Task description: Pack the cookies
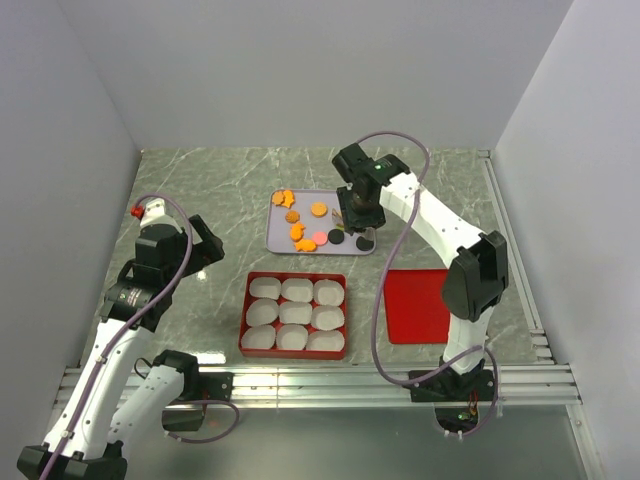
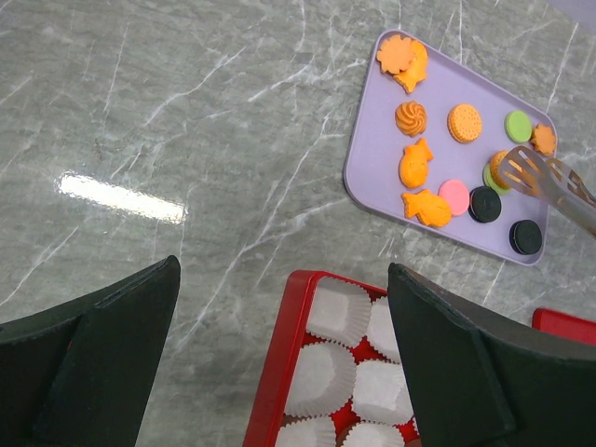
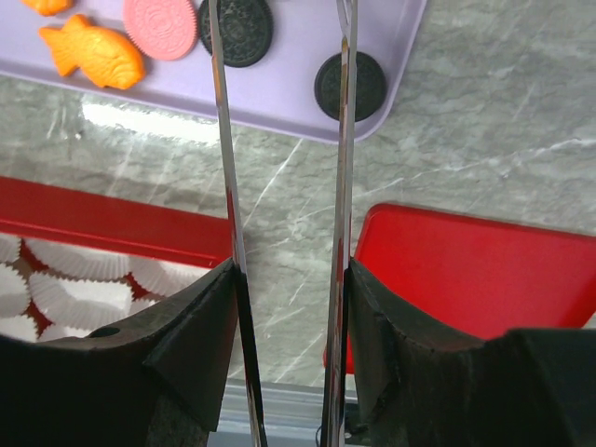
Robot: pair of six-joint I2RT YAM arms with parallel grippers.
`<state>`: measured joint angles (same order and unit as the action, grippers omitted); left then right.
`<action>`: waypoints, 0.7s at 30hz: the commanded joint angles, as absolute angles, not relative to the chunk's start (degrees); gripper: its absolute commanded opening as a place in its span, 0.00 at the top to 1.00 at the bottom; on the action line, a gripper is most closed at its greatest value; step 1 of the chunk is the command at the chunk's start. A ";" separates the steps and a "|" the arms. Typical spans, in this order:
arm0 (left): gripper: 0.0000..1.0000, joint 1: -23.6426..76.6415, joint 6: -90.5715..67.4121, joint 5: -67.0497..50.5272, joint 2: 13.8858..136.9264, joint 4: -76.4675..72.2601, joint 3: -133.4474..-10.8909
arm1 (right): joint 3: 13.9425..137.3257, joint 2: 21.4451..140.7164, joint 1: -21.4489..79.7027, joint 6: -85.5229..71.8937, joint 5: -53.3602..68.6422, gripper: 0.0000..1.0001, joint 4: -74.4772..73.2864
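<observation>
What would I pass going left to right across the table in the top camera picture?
The left gripper → red box of paper cups → right gripper holding tongs → red lid. The purple tray of cookies is left out: it overlaps both.

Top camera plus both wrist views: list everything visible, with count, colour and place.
table: one, grey marble pattern, under everything
tray: one, lavender, mid-table, beyond the box
cookies: about thirteen, mostly orange with two green, two black and one pink, all on the tray
box: one, red, near side of the tray
paper cups: nine, white, three by three in the box, all empty
lid: one, red, flat on the table, right of the box
tongs: one pair, silvery, tips over the tray's right end
left gripper: black, open, empty, left of the box
right gripper: black, shut on the tongs, above the tray
</observation>
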<state>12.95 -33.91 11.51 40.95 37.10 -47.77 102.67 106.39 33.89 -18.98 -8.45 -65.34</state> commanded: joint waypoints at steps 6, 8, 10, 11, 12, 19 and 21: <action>0.01 13.27 -34.45 12.13 40.34 35.42 -47.55 | 106.70 108.54 34.28 -18.19 -11.51 0.46 -66.36; 0.01 13.36 -34.37 12.04 40.43 35.42 -47.64 | 106.96 108.81 34.28 -18.19 -11.25 0.45 -66.27; 0.01 13.27 -34.37 12.04 40.52 35.42 -47.55 | 107.05 109.33 34.28 -18.19 -10.99 0.46 -66.09; 0.01 13.36 -34.37 12.04 40.43 35.42 -47.55 | 107.22 109.42 34.36 -18.19 -10.99 0.46 -66.01; 0.01 13.27 -34.37 12.04 40.52 35.42 -47.55 | 107.40 109.68 34.45 -18.11 -10.81 0.46 -66.01; 0.01 13.27 -34.37 12.04 40.69 35.42 -47.55 | 107.93 110.74 34.72 -18.19 -11.07 0.46 -65.74; 0.01 13.27 -34.37 12.04 40.78 35.42 -47.64 | 108.10 111.09 34.72 -18.19 -11.25 0.46 -65.74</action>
<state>13.10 -33.91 11.53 40.97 37.12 -47.77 105.10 110.50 34.26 -18.50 -9.91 -65.84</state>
